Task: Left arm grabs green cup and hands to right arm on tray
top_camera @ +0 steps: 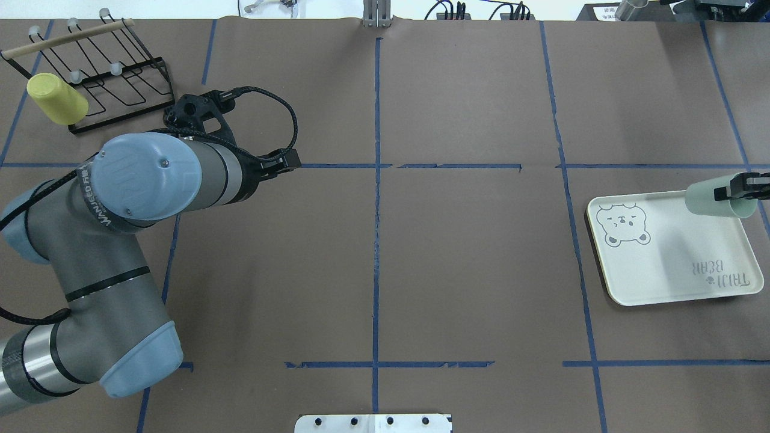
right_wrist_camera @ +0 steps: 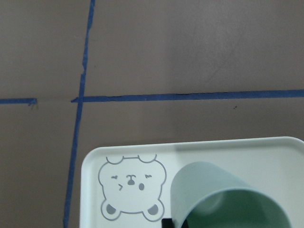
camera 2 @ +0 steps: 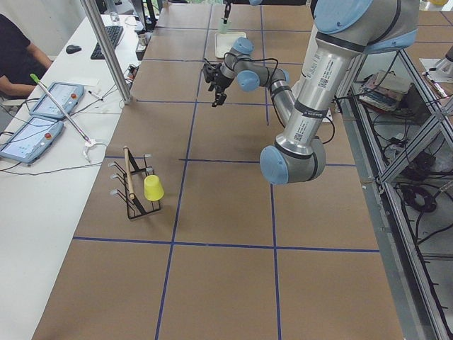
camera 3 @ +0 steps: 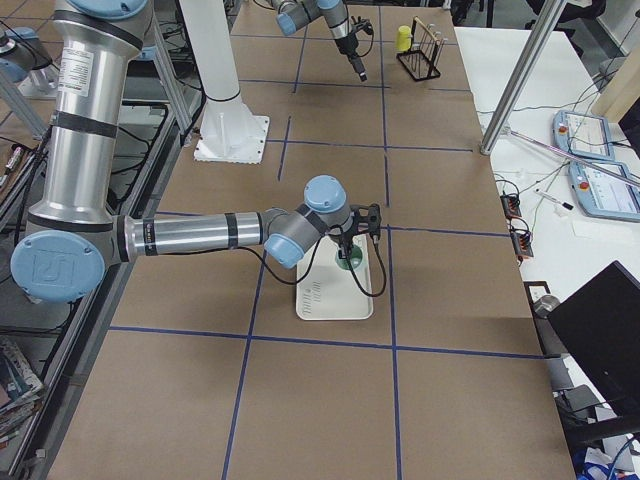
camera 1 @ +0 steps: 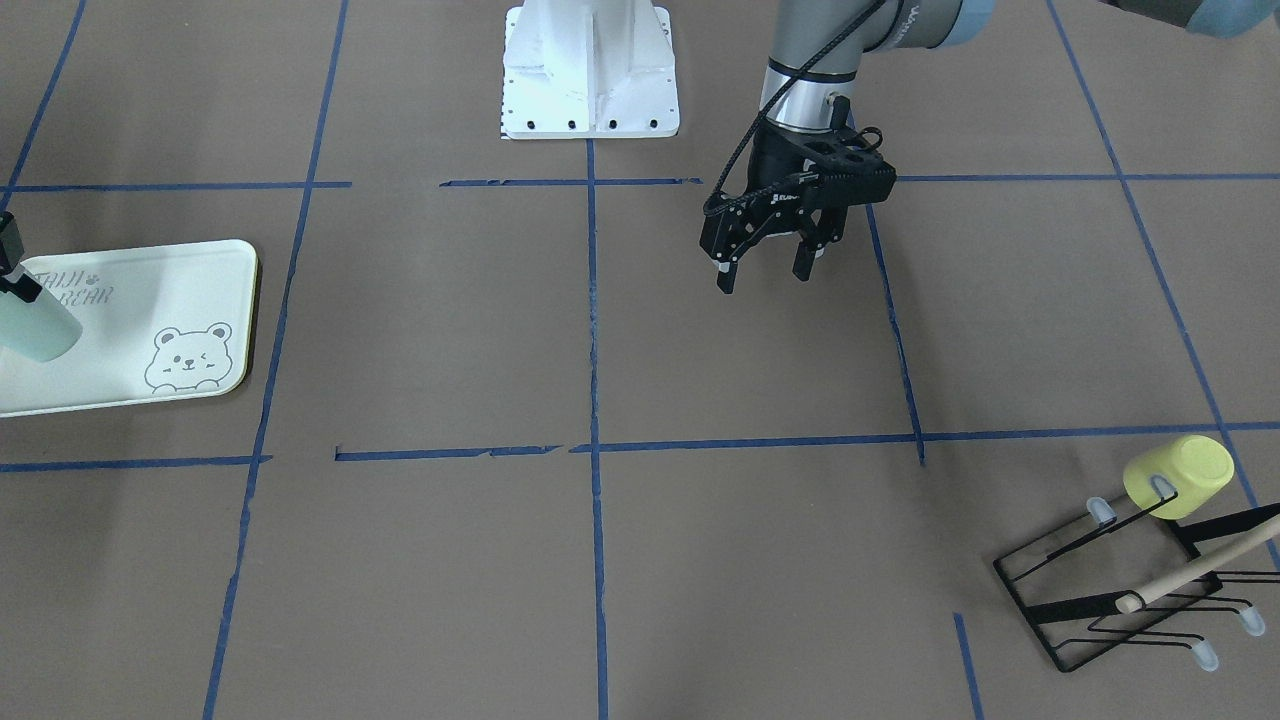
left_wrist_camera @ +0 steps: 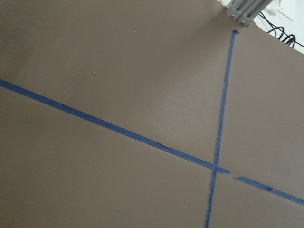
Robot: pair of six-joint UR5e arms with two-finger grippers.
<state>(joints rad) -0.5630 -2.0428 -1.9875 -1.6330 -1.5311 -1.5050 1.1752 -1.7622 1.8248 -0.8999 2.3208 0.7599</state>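
Observation:
The green cup (top_camera: 710, 199) lies tilted in my right gripper (top_camera: 733, 191), which is shut on it near its rim, over the far edge of the tray (top_camera: 662, 270). In the front-facing view the cup (camera 1: 38, 332) hangs over the tray (camera 1: 150, 290) at the left edge. The right wrist view shows the cup's dark green inside (right_wrist_camera: 237, 211) to the right of the tray's bear drawing (right_wrist_camera: 130, 192). I cannot tell whether the cup touches the tray. My left gripper (camera 1: 765, 272) is open and empty above the bare table, far from the tray.
A yellow-green cup (camera 1: 1180, 475) sits upside down on a black wire rack (camera 1: 1100, 605) with a wooden bar, on the left arm's side. The white robot base (camera 1: 590, 70) stands at the table's middle edge. Blue tape lines cross the brown table.

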